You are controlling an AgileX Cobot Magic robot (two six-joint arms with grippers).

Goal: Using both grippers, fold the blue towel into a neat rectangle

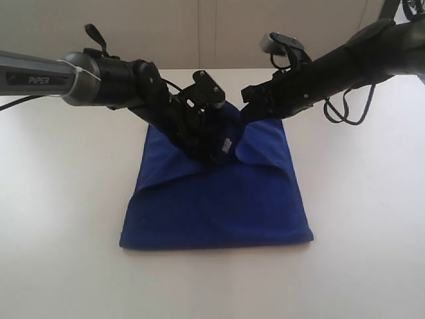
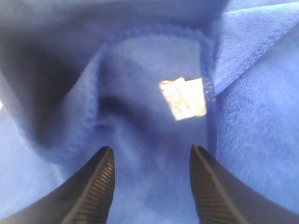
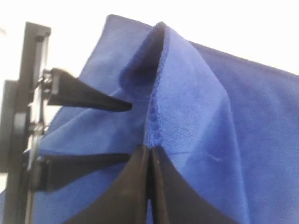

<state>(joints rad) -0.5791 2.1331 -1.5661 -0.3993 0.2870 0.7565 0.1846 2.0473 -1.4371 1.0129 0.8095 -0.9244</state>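
Observation:
The blue towel (image 1: 219,199) lies on the white table, its near half flat and its far part bunched and raised under both arms. My left gripper (image 1: 211,150) is open, low over the towel's far middle. In the left wrist view its fingers (image 2: 100,186) stand wide apart over blue fabric, with a small white label (image 2: 182,98) beyond them. My right gripper (image 1: 248,107) is shut on the towel's hemmed edge (image 3: 154,116), which rises as a peaked fold from its closed tips (image 3: 151,148). The left gripper's open fingers (image 3: 88,95) show beside that fold.
The white table (image 1: 358,219) surrounds the towel on all sides. A pale wall (image 1: 212,33) runs behind the table's far edge. Black cables (image 1: 345,109) hang from the right arm above the table. The two grippers are close together over the towel's far part.

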